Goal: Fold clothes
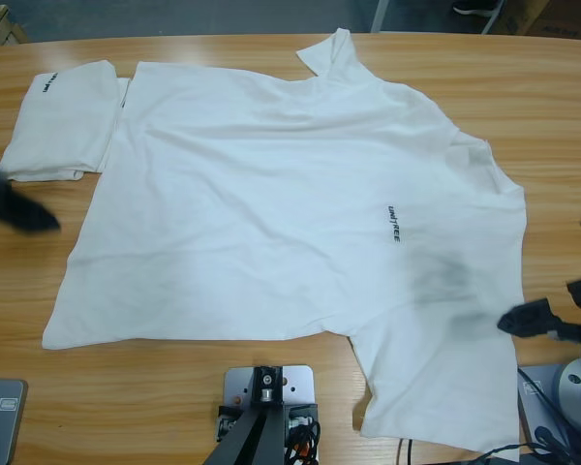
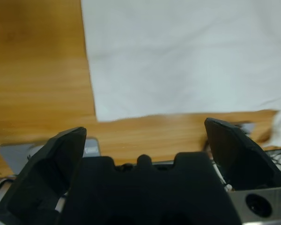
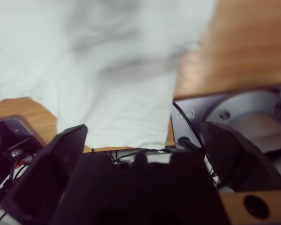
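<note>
Spread T-shirt (image 1: 271,213): lies flat, print side up, across most of the wooden table (image 1: 552,107), its hem toward the left and collar end toward the right; laid out this way, both long edges are open to the arms.
Lettering mark (image 1: 393,224): small, black, on the chest, right of the middle.
Folded T-shirt (image 1: 63,121): a finished pile at the far left corner, just beside the spread one and clear of the working area.
Left gripper (image 2: 143,140): jaws apart, holding nothing, hanging over bare wood near the hem corner, likely lined up to take that corner.
Right gripper (image 3: 140,140): jaws apart, empty, poised above the near sleeve (image 3: 126,112), its probable first pinch point.
Progress: no fold begun on the spread shirt.
</note>
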Motion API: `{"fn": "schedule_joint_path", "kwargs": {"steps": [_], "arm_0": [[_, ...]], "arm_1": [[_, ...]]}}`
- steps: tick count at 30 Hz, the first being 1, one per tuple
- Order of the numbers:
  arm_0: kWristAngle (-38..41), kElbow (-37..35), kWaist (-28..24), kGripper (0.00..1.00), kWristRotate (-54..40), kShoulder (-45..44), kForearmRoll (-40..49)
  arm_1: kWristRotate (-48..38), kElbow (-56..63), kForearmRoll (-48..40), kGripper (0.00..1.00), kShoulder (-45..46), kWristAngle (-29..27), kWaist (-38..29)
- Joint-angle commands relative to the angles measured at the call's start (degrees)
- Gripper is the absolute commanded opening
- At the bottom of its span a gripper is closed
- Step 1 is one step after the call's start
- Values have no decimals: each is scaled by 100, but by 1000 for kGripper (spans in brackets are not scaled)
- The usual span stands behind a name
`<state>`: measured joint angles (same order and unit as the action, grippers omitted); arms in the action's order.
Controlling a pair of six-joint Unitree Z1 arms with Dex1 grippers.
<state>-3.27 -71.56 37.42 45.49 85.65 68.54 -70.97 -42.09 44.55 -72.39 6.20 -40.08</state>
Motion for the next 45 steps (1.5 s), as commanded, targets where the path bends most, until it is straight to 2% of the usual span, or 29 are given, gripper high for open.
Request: {"fn": "schedule_joint_path", "kwargs": {"steps": [1,8,12,16,25,29,35,45], "arm_0": [[104,1100,81,1000,-224,315,-569],[-86,1160,72,1000,-627,329,-561],[-86,1180,72,1000,-794,405,-568],[-86,1158,72,1000,-804,410,-566],[-139,1162,72,1000,-764,389,-561],[-151,1120,72,1000,-775,537,-578],[-156,1002,72,1000,-796,674,-592],[-232,1039,72,1000,-766,676,-568]], "arm_1": [[-2004,468,-80,1000,298,-38,-1274],[-3621,523,-700,1000,-288,-163,-2441],[-4479,818,-911,999,-325,-165,-3178],[-5697,1201,-1186,995,-332,-275,-4069],[-5999,1887,-2827,987,-1121,-321,-4081],[-6203,1992,-2773,987,-1103,-342,-4078],[-6424,1818,-1975,990,-734,-514,-4095],[-6421,1862,-2302,945,-970,-369,-4101]]}}
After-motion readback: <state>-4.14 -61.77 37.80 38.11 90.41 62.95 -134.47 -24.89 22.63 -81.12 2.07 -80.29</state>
